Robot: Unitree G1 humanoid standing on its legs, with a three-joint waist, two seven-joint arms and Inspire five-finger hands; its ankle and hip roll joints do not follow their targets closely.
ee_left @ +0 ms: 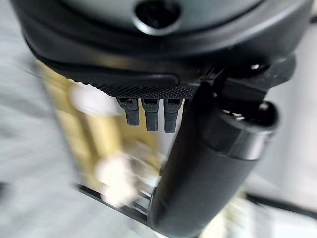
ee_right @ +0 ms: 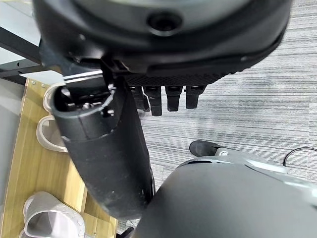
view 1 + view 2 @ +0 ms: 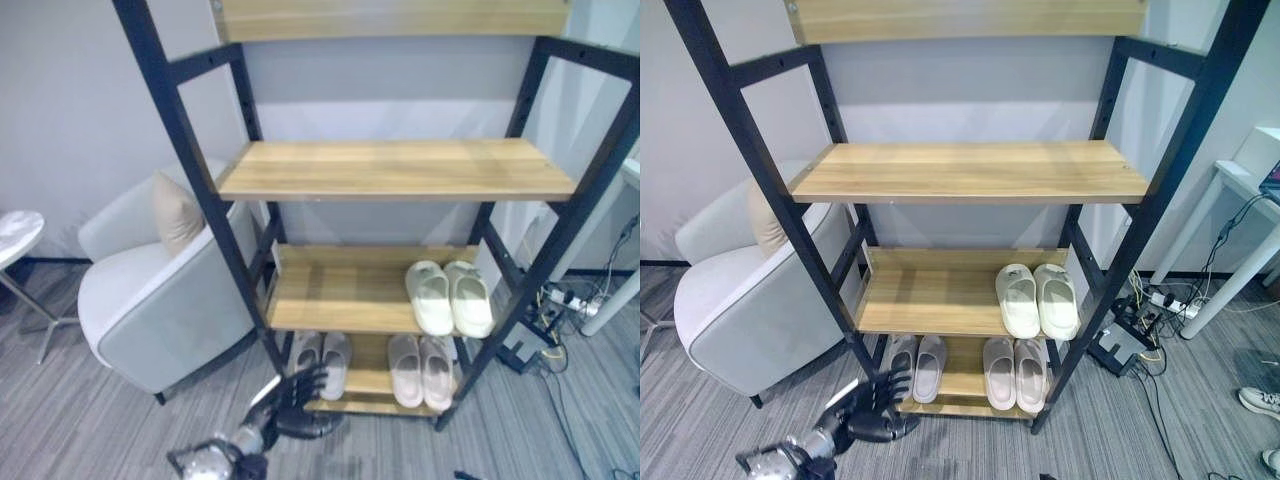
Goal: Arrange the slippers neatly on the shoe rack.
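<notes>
The shoe rack, black-framed with wooden shelves, holds three pairs of slippers. A cream pair lies side by side at the right of the second-lowest shelf. On the bottom shelf, a grey pair lies left and a pale pinkish pair right.

A black-framed shoe rack with wooden shelves stands at the centre of the frame. On its middle shelf, toward the right, a pair of cream slippers sits side by side. On the bottom shelf lie two more pairs: pale grey slippers at left and beige slippers at right. At lower left, the dark left hand hovers with spread fingers just in front of the bottom shelf's left corner. A white armchair stands at left; a white table at right.
</notes>
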